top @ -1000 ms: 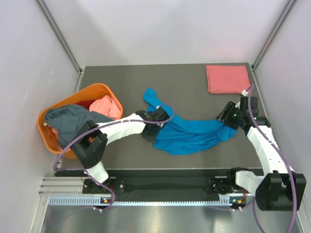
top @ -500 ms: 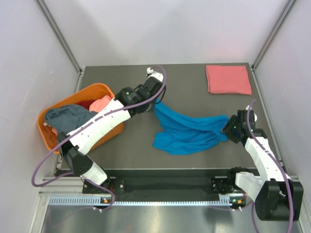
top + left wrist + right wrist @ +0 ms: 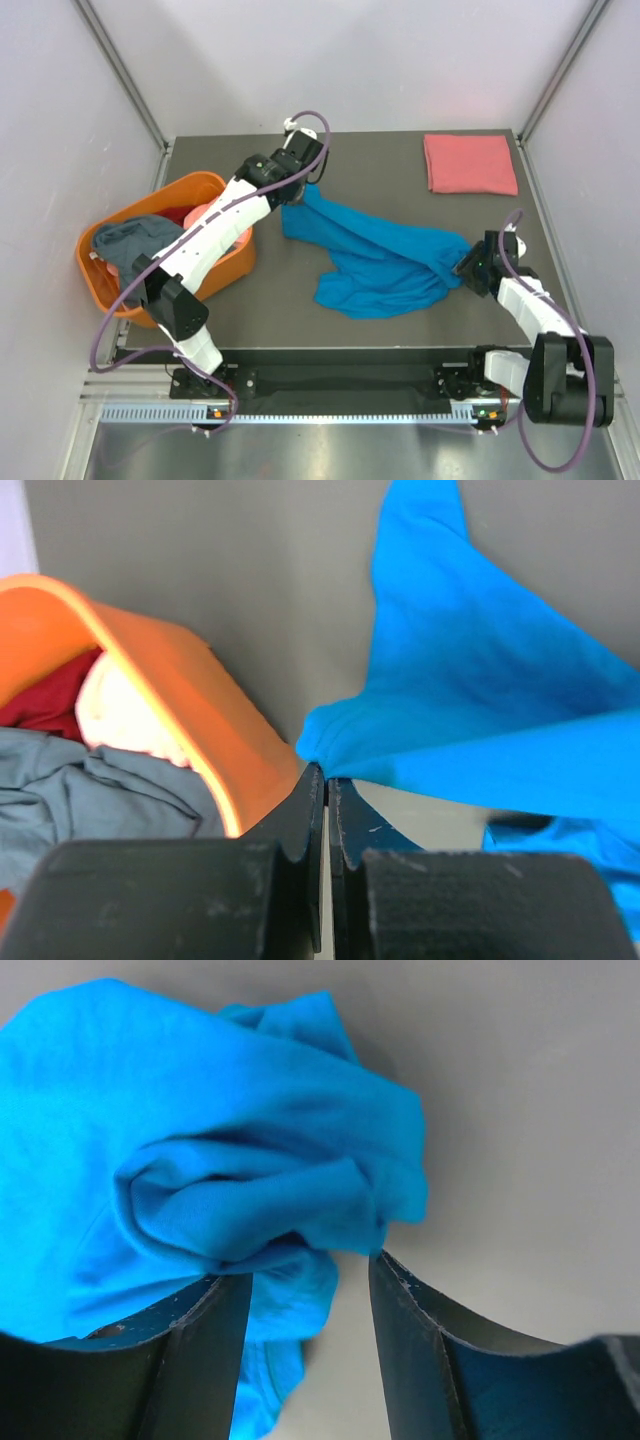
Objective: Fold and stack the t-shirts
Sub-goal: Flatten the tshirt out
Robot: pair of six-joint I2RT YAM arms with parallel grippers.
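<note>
the top view looks down from above and behind the arm bases (image 3: 205,380) over the whole table (image 3: 380,160). each wrist view peers close past its fingers (image 3: 295,830); all share the blue t-shirt (image 3: 380,265).

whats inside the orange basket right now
The orange basket holds a crumpled grey-blue t-shirt, a salmon-pink t-shirt and some dark red cloth. The left arm crosses over it and hides part of the pile; anything underneath is covered.
</note>
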